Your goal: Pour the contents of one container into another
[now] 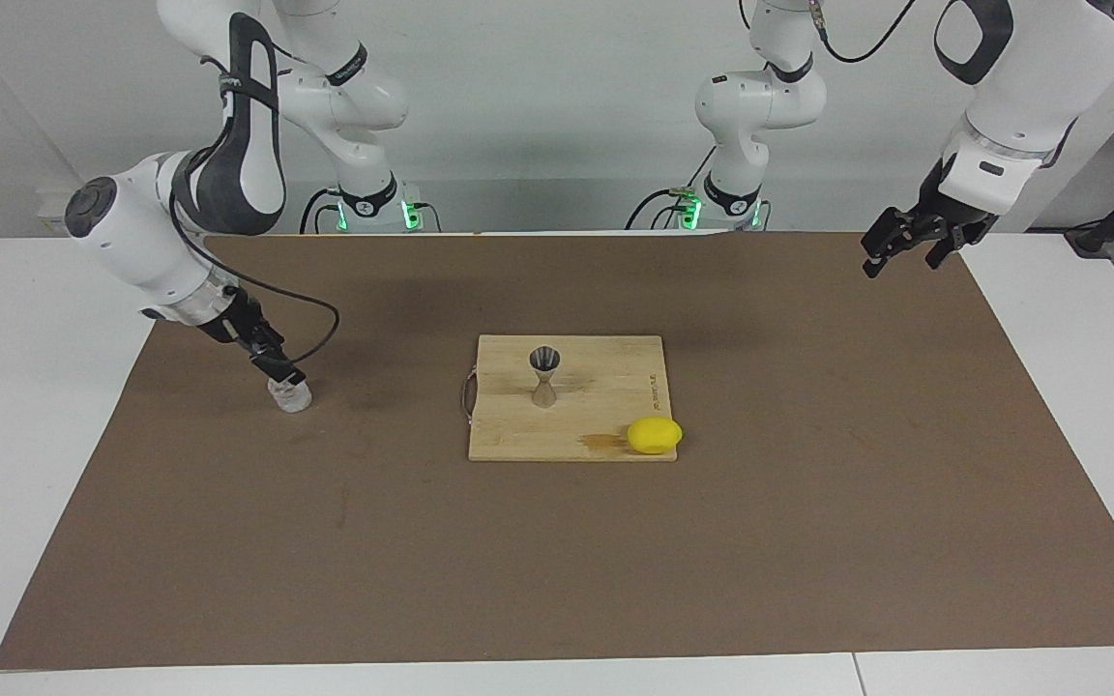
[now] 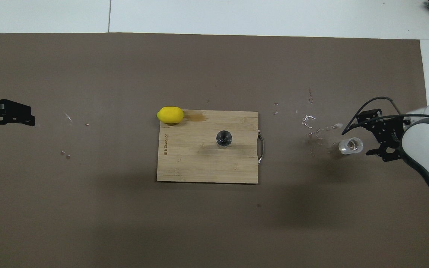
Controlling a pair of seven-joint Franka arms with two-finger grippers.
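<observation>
Across the table lies a big brown mat, and the whole business sits on it. Near the middle is a wooden cutting board, with a yellow lemon at its corner, farther from the robots and toward the left arm's end. Upright on the board stands the little metal jigger, its long axis straight up and its open mouth facing the ceiling. Well apart from the board, toward the right arm's end of the table, a small clear cup stands on the mat, also upright, about level with the jigger in its distance from the robots. The right gripper is still above that cup with its fingers spread, one to each side and the cup ahead of the fingertips; it is still some centimetres above the rim, and I see no pinch on it. The left gripper hangs open in the air over the mat's edge at its own end, waiting. So the right arm is plainly the nearer one, and I'd judge the carry runs from the cup sideways along the table to the jigger. Some small wet spots glint on the mat between cup and board.
</observation>
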